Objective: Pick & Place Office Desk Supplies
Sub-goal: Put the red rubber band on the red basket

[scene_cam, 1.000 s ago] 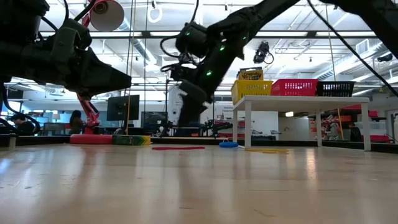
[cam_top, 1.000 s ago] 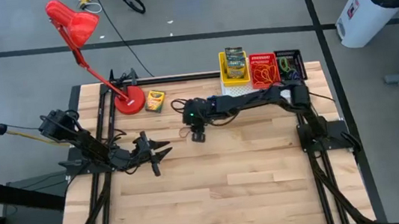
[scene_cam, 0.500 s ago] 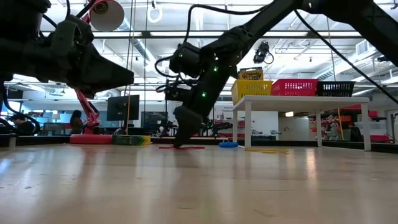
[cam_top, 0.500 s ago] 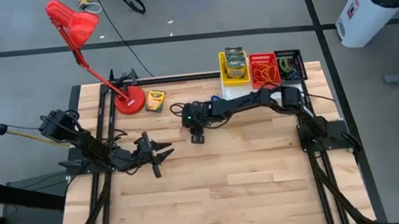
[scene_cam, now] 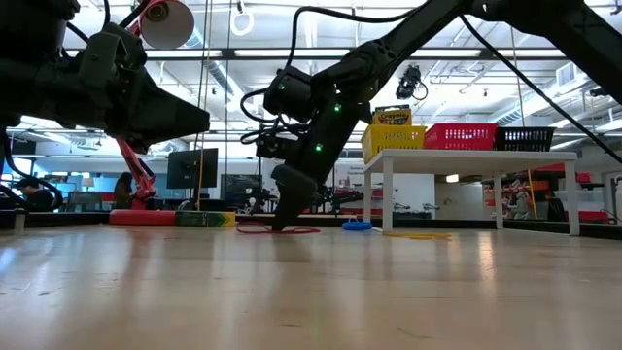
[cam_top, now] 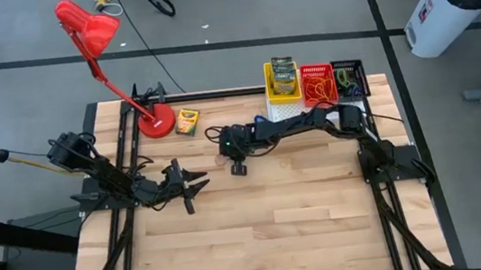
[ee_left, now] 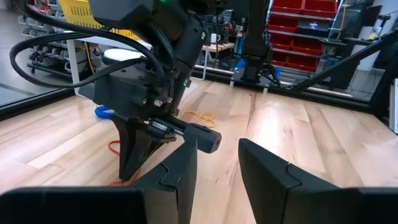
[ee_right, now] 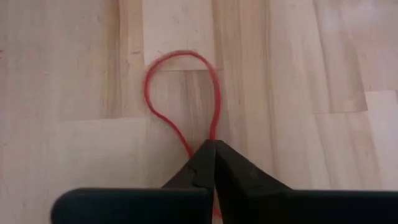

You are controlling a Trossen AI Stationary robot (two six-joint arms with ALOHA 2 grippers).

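A red rubber band [ee_right: 180, 87] lies flat on the wooden table [cam_top: 303, 210], just left of the table's middle. My right gripper [cam_top: 237, 165] stands on it, pointing down and shut on it. My left gripper [cam_top: 197, 187] hovers open to its left, above the table, with nothing between its fingers [ee_left: 186, 177]. A yellow-green crayon box [cam_top: 186, 121] lies on the table by the lamp base. At the far right stand the yellow basket [cam_top: 283, 94] with a crayon box in it, the red basket [cam_top: 317, 83] and the black basket [cam_top: 349, 77]. My right gripper pinches the red band near its middle, between the two fingertips. Both strands of the loop run together into the shut tips. The fingers come from above, pointing down at the table. The rest of the loop lies on the wood.
A red desk lamp stands with its base [cam_top: 155, 122] at the far left. A blue band [scene_cam: 357, 226] and a yellow band [scene_cam: 418, 233] lie on the table beyond the red one. The baskets sit on a small white stand [scene_cam: 466, 156]. Bare wood spreads toward the near edge.
My right gripper has come down from above the table until its fingertips stand on the table at the red band.
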